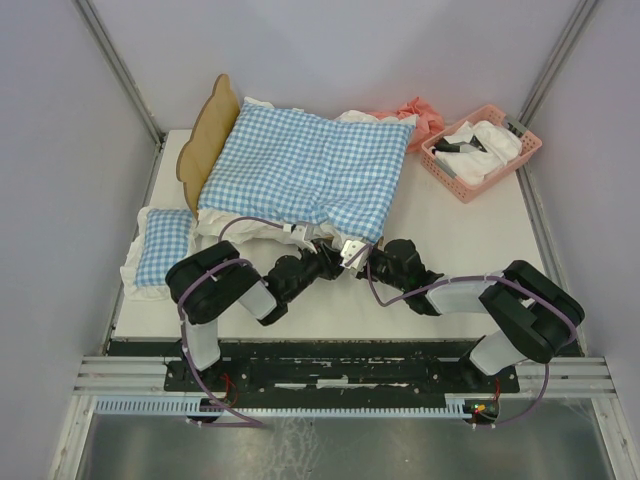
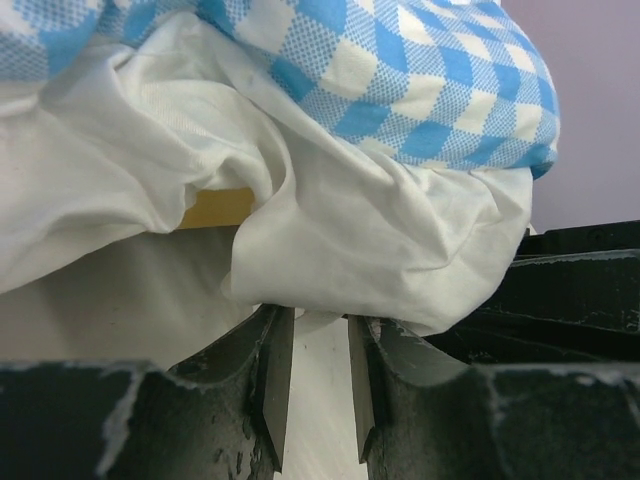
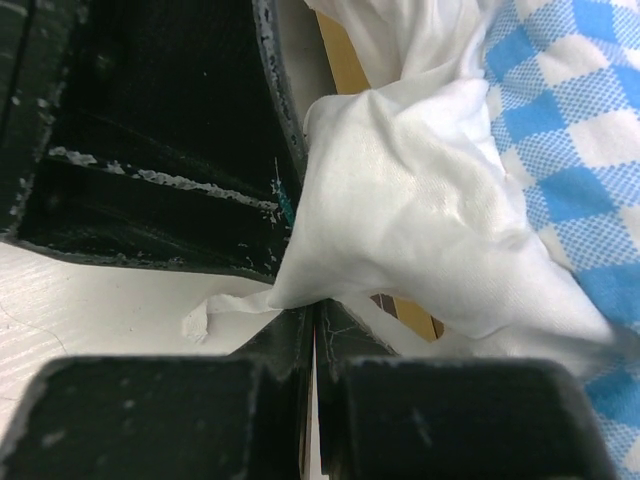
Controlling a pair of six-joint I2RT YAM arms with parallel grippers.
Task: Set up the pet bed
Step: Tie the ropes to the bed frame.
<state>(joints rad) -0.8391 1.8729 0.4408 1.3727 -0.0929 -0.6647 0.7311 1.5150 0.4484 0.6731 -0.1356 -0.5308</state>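
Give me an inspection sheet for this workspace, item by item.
Surface: white table, no spills seen.
Job's things: pet bed at the back, left of centre, only its headboard showing; checked cushion lies over it.
Clutter: small checked pillow at left edge; pink basket far right, holding white items; pink cloth behind the cushion.
Grippers: left gripper fingers apart, white frill at their tips; right gripper fingers shut, apparently pinching the frill.
Cables: purple cables loop along both arms.
Surroundings: grey walls, metal frame posts.
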